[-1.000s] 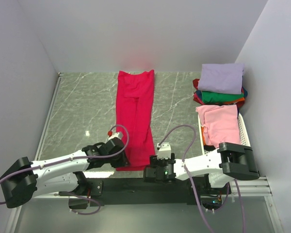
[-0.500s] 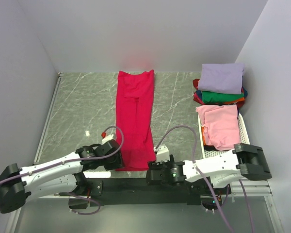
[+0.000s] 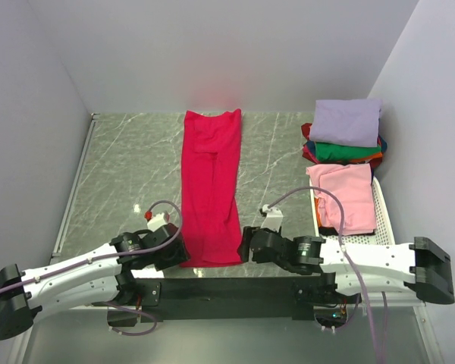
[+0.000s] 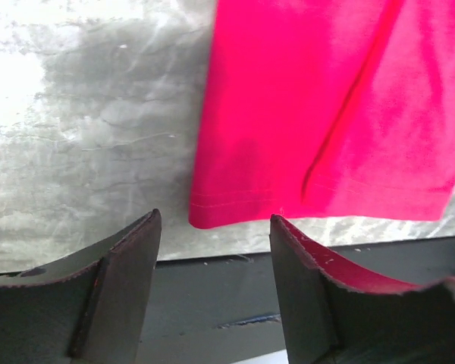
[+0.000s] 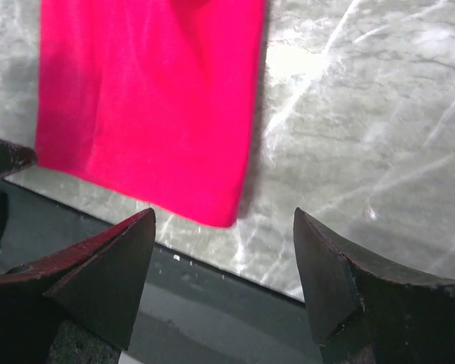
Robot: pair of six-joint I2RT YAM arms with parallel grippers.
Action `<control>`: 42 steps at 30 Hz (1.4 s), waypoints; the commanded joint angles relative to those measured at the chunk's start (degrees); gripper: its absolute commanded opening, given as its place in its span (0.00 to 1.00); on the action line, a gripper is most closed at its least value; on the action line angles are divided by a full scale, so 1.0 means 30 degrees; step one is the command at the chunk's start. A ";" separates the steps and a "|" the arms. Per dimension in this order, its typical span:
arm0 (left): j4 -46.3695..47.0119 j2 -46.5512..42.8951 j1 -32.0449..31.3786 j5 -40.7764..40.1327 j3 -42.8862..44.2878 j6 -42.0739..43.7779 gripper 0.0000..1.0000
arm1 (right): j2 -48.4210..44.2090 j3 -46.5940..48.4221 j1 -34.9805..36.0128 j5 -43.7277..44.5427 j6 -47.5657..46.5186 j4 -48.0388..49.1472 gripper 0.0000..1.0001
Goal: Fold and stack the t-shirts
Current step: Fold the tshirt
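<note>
Crimson-red t-shirt [image 3: 211, 174] in long strip on bench [image 3: 121, 167]; left tool [image 4: 216, 220], right tool [image 5: 224, 216] flanking near hem, agape, empty, likely poised for cross-fold.

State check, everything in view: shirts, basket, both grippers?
red t-shirt: folded into a long strip, lying flat, not held
lavender t-shirt: folded, top of stack
green t-shirt: folded, under the lavender t-shirt
pink t-shirt: rumpled, in basket
basket: upright
left gripper: jaws open, empty
right gripper: jaws open, empty
</note>
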 commanded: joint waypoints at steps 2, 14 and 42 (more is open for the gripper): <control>0.1147 -0.0332 -0.0010 -0.0318 -0.0639 -0.1049 0.66 | 0.1924 0.0298 -0.0518 -0.1906 -0.1057 0.2283 0.79; 0.3987 -0.0244 0.0165 0.0765 -0.2661 -0.1519 0.69 | 0.4475 -0.0698 -0.0548 -0.3198 -0.0207 0.4540 0.76; 0.1562 0.0343 0.0166 0.1031 -0.2284 -0.0875 0.45 | 0.6003 0.0124 -0.0548 -0.3081 0.0554 0.2139 0.30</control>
